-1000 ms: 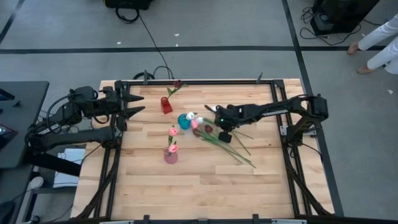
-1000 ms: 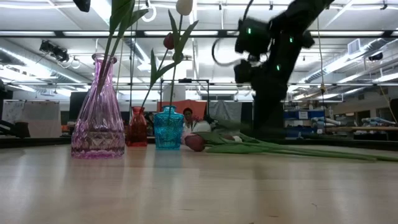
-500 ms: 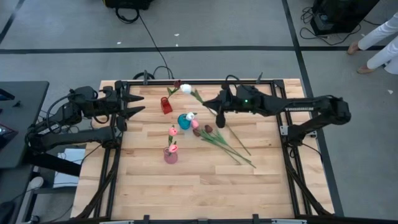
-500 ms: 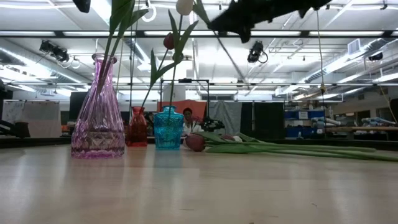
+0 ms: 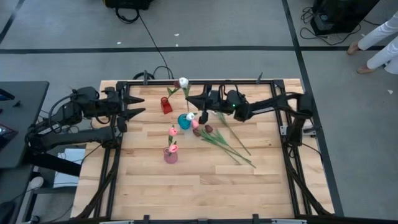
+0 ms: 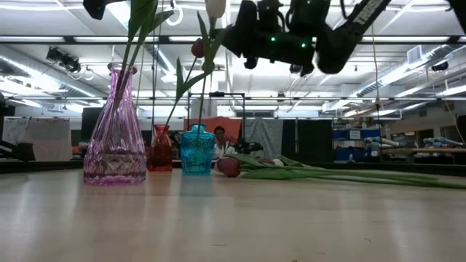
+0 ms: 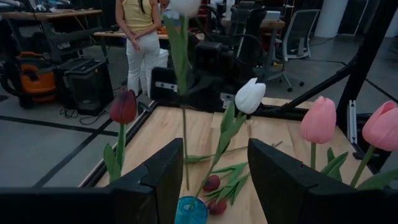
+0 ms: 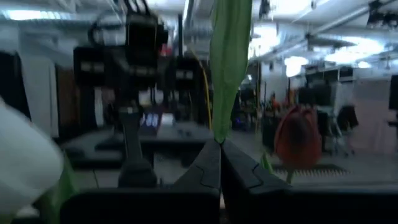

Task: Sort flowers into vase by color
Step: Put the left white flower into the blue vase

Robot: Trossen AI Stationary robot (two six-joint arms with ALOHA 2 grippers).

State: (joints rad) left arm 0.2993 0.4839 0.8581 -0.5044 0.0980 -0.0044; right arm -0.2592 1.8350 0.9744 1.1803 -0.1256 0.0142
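My right gripper (image 5: 189, 100) reaches in level above the vases, shut on a white tulip (image 5: 183, 81), which also shows in the left wrist view (image 7: 183, 6). A red vase (image 5: 166, 106) holds a dark red tulip (image 7: 123, 107). A blue vase (image 5: 185, 120) holds a white tulip (image 7: 250, 95). A pink vase (image 5: 170, 155) holds two pink tulips (image 5: 173, 130). Several loose tulips (image 5: 225, 143) lie flat on the table right of the vases. My left gripper (image 5: 135, 106) waits open at the table's left edge. My right gripper pinches a green leaf or stem part (image 8: 229, 118) of the white tulip between its two shut fingers. The fingers come level from the table's right side and lie across the stem. The tulip is lifted clear, upright, bloom up, its stem (image 7: 185, 124) hanging below.
The three vases stand close together at the table's middle far part (image 6: 162, 149). The metal frame (image 5: 205, 81) runs along the far edge. Bare wood (image 5: 205, 186) fills the near half. A person (image 7: 142, 37) stands beyond the table.
My right gripper has risen from the loose tulips with the white tulip, then gone toward the table's far edge and left, above the vases. The tulip is lifted clear of the table. The other loose tulips have stayed where they lay.
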